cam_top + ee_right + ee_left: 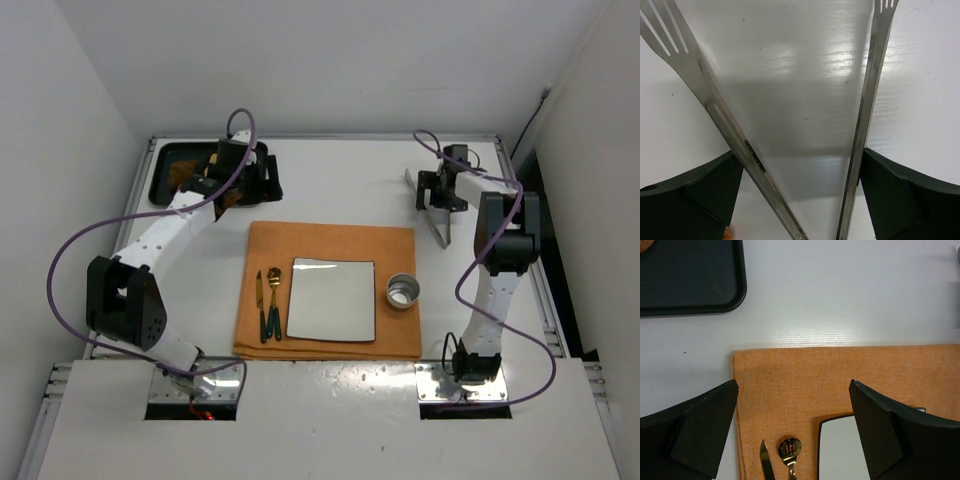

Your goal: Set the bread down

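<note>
orange mat: square plate on it, knife, spoon left, metal cup right; black tray far left; tongs far right.

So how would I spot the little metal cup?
Find the orange cloth in the middle of the white table. On it lies a square plate; the cup sits just right of it, the only round silver thing there.

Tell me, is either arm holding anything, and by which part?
The right end effector has the tongs between its fingers, pressing on their two arms partway along. The left end effector holds nothing.
</note>
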Motion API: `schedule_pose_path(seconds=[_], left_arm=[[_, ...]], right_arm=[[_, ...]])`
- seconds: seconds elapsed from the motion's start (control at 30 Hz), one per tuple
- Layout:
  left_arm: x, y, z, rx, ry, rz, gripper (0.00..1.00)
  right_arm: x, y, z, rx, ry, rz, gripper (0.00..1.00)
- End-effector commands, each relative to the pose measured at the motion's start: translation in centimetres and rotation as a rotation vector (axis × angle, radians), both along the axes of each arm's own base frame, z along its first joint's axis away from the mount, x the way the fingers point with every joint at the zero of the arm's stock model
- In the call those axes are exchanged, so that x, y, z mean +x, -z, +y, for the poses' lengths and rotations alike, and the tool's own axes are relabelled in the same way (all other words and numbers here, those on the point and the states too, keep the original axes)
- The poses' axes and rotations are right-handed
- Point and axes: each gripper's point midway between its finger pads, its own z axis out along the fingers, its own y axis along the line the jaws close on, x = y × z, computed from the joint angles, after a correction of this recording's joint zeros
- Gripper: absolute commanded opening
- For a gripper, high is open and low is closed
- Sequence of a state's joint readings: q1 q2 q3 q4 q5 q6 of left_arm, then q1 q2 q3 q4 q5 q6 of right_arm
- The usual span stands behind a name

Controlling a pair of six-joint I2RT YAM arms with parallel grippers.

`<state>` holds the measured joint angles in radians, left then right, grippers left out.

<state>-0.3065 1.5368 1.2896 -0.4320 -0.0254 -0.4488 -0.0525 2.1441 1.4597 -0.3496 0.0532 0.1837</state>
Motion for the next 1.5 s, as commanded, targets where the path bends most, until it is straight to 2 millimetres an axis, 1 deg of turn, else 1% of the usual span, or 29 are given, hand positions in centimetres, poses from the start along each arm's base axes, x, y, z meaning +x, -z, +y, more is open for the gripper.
schedule_pose_path(seconds=[0.0, 0.03, 0.07, 0.13, 0.17, 0.2, 0.23, 0.33, 0.47, 0.57, 0.63, 0.67, 0.7, 0.77, 0.8, 0.83, 0.87, 0.9, 0.97, 1.03, 1.17, 1.2, 1.23, 1.27, 1.3, 1.37, 1.4, 1.43, 1.47], left_arm=[[0.6, -2.2, -0.6, -0.014, 0.017, -0.051, 1.00], [0.6, -2.2, -0.6, -0.014, 0.017, -0.051, 1.00], [0.5, -1.8, -0.5, -0.011, 0.017, -0.043, 1.00], [0.5, -2.2, -0.3, -0.007, 0.007, -0.055, 1.00], [0.5, -2.2, -0.2, -0.002, 0.000, -0.057, 1.00], [0.4, -2.0, -0.1, 0.001, 0.000, -0.048, 1.00], [0.3, -2.5, -0.1, -0.002, 0.000, -0.058, 1.00], [0.2, -2.9, 0.0, -0.005, 0.000, -0.067, 1.00], [0.2, -2.9, 0.0, -0.005, 0.000, -0.067, 1.00], [0.1, -3.2, 0.0, -0.008, 0.000, -0.076, 1.00], [-0.1, -2.9, 0.0, -0.005, 0.000, -0.067, 1.00], [-0.1, -3.2, 0.2, -0.002, -0.009, -0.078, 1.00], [-0.1, -3.2, 0.2, -0.002, -0.009, -0.078, 1.00], [-0.1, -3.2, 0.3, 0.005, -0.003, -0.080, 1.00], [-0.1, -3.2, 0.3, 0.005, -0.003, -0.080, 1.00], [-0.1, -3.2, 0.3, 0.005, -0.003, -0.080, 1.00], [-0.1, -3.2, 0.3, 0.005, -0.003, -0.080, 1.00], [-0.1, -3.2, 0.3, 0.005, -0.003, -0.080, 1.00], [-0.1, -3.2, 0.3, 0.005, -0.003, -0.080, 1.00], [0.0, -3.6, 0.1, -0.003, 0.004, -0.087, 1.00], [-0.2, -4.7, 0.3, -0.004, -0.004, -0.109, 1.00], [-0.2, -5.0, 0.3, -0.004, -0.004, -0.109, 1.00], [-0.1, -6.1, 0.5, -0.006, -0.013, -0.135, 1.00], [-0.3, -6.0, 0.5, -0.003, -0.013, -0.125, 1.00], [-0.3, -6.9, 0.8, -0.002, -0.022, -0.143, 1.00], [-0.3, -8.1, 1.0, -0.003, -0.032, -0.165, 1.00], [-0.5, -8.4, 1.5, -0.002, -0.043, -0.167, 1.00], [-0.5, -8.9, 1.5, -0.013, -0.048, -0.175, 1.00], [-0.7, -9.6, 1.5, -0.027, -0.055, -0.189, 1.00]], right_arm=[[-1.2, 0.4, -0.2, -0.026, 0.055, 0.020, 0.92], [-1.1, 0.0, -0.2, -0.026, 0.055, 0.011, 0.94], [-1.5, 0.3, -0.3, -0.029, 0.069, 0.023, 1.00], [-1.4, -0.9, -0.5, -0.037, 0.074, -0.009, 1.00], [-1.8, -0.5, -0.5, -0.037, 0.074, 0.003, 1.00], [-1.6, -1.2, -0.5, -0.037, 0.074, -0.012, 1.00], [-1.8, -1.4, -0.6, -0.045, 0.079, -0.015, 1.00], [-2.4, -1.5, -0.6, -0.050, 0.071, -0.012, 1.00], [-2.8, -0.4, -0.6, -0.050, 0.070, 0.010, 1.00], [-2.6, -0.3, -0.6, -0.050, 0.070, 0.010, 0.99], [-3.1, 0.3, -0.6, -0.049, 0.070, 0.022, 0.95], [-3.6, 0.7, -0.7, -0.054, 0.084, 0.035, 0.93], [-3.3, 0.6, -0.9, -0.062, 0.089, 0.022, 0.90], [-3.7, 0.7, -1.0, -0.065, 0.101, 0.022, 0.87], [-3.7, 0.7, -0.6, -0.066, 0.092, 0.022, 0.87], [-3.3, 0.1, -0.3, -0.051, 0.085, -0.001, 0.83], [-3.3, 0.3, -0.1, -0.041, 0.079, -0.003, 0.79], [-3.3, 0.3, -0.1, -0.041, 0.079, -0.003, 0.70], [-2.9, 0.0, 0.1, -0.024, 0.082, -0.014, 0.58], [-2.7, -0.6, 0.3, -0.015, 0.077, -0.021, 0.58], [-2.4, -3.5, 0.6, 0.010, 0.099, -0.070, 0.57], [-1.9, -5.1, 0.6, 0.011, 0.099, -0.101, 0.55], [-1.1, -6.6, 0.8, 0.028, 0.105, -0.128, 0.55], [-1.4, -7.2, 1.0, 0.035, 0.100, -0.116, 0.53], [-0.5, -9.4, 1.4, 0.060, 0.096, -0.158, 0.53], [-0.6, -10.8, 1.7, 0.080, 0.094, -0.152, 0.53], [-0.5, -11.3, 2.7, 0.105, 0.069, -0.152, 0.53], [0.1, -13.1, 2.8, 0.115, 0.061, -0.183, 0.53], [-0.2, -13.3, 3.7, 0.133, 0.041, -0.167, 0.53]])
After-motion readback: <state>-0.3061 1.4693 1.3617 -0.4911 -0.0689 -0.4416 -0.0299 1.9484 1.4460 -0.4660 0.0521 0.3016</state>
